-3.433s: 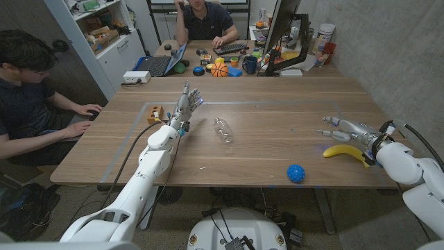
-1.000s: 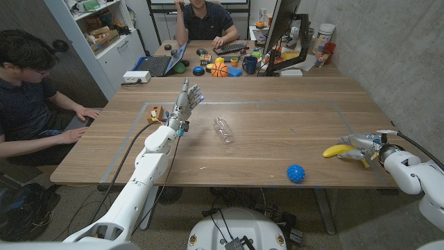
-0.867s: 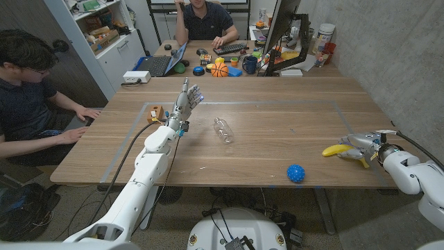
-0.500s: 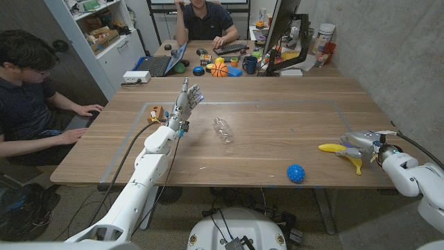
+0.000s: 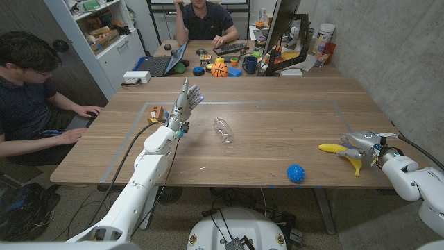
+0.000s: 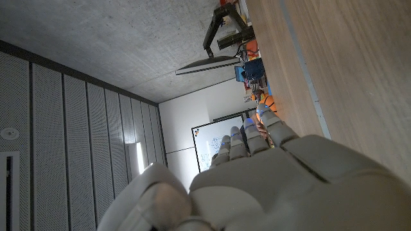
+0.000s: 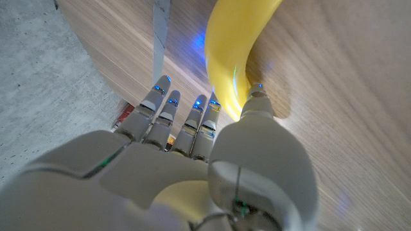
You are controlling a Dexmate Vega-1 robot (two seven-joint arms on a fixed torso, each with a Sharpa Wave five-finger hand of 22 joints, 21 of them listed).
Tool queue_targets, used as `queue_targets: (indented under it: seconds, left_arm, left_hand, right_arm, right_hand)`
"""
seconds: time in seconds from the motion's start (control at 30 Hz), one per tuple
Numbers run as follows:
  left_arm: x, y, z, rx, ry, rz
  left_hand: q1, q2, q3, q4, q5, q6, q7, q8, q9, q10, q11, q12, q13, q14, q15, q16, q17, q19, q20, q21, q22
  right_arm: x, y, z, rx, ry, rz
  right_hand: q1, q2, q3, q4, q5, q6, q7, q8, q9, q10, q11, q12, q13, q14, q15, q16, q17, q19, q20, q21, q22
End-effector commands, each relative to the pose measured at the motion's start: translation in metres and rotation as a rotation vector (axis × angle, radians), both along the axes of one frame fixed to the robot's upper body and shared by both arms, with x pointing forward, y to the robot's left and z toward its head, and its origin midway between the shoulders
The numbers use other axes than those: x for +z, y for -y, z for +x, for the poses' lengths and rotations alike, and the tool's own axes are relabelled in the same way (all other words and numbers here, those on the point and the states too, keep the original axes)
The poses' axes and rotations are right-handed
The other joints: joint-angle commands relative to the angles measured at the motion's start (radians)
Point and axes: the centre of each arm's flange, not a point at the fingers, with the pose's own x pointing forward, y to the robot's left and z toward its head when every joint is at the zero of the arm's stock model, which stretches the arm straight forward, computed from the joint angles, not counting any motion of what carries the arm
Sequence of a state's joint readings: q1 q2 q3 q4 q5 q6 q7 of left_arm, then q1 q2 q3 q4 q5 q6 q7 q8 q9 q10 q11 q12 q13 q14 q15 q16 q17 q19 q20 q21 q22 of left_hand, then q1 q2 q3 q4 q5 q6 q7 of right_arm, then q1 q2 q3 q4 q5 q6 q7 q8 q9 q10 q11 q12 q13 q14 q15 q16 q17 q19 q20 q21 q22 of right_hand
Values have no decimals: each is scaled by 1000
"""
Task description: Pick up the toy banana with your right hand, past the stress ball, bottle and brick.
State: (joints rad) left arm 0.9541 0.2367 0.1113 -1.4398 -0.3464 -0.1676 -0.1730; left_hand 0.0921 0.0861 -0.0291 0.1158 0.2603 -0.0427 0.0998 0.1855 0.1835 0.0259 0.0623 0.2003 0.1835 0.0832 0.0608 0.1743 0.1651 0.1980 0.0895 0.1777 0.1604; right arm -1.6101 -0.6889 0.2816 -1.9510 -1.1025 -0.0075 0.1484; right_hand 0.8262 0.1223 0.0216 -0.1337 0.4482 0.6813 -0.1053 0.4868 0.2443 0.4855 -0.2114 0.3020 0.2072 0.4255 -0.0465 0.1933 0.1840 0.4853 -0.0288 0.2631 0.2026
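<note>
Near the table's right edge, in the head view, the right hand [image 5: 365, 142] has its fingers wrapped round the toy banana [image 5: 340, 151], which juts out to both sides of the grip; one yellow end points toward the table's middle and the other curves down toward the near edge. From the right wrist view the fingers [image 7: 168, 109] curl against the banana [image 7: 232, 58] with the thumb pressed to its other side, so the hand is clamped on the fruit. Whether the banana touches the wooden table [image 5: 277, 125] cannot be told.

Just left of it, near the front edge, lies the blue stress ball [image 5: 296, 173]. A clear plastic bottle [image 5: 223, 130] lies on its side toward the table's middle; any contents cannot be made out. The small wooden brick [image 5: 156, 114] sits at the left, close beside the left hand [image 5: 188, 99], which stands upright with its fingers apart and nothing in them; the left wrist view shows its straight fingers [image 6: 247, 138] reaching along the table [image 6: 359, 83].

Beyond the table, a person sits at a desk cluttered with small objects, and another person [image 5: 28, 90] works at the left side.
</note>
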Motion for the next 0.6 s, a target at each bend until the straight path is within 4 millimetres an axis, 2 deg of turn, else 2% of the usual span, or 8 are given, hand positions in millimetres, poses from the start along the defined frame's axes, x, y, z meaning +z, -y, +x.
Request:
queue_targets:
  seconds: [0.03, 0.6]
  left_arm:
    - [-3, -2, 0, 0, -10, -1]
    - [-4, -3, 10, -11, -22, 2]
  left_hand:
    - [15, 0, -2, -4, -2, 2, 2, 7, 5, 4, 3, 5, 5, 9, -3, 6, 3, 5, 0, 4, 6]
    - [17, 0, -1, -5, -3, 3, 2, 8, 5, 3, 3, 5, 5, 9, -3, 6, 3, 5, 3, 4, 6]
  right_arm:
    - [8, -4, -9, 8, 40, -1]
    - [19, -13, -16, 17, 64, -10]
  right_hand:
    - [44, 40, 8, -1, 4, 160, -119, 10, 4, 7, -2, 8, 1, 12, -165, 0, 5, 7, 3, 10, 1]
    - [49, 38, 10, -2, 4, 168, -119, 13, 5, 10, -3, 7, 1, 14, -164, -1, 4, 3, 5, 9, 1]
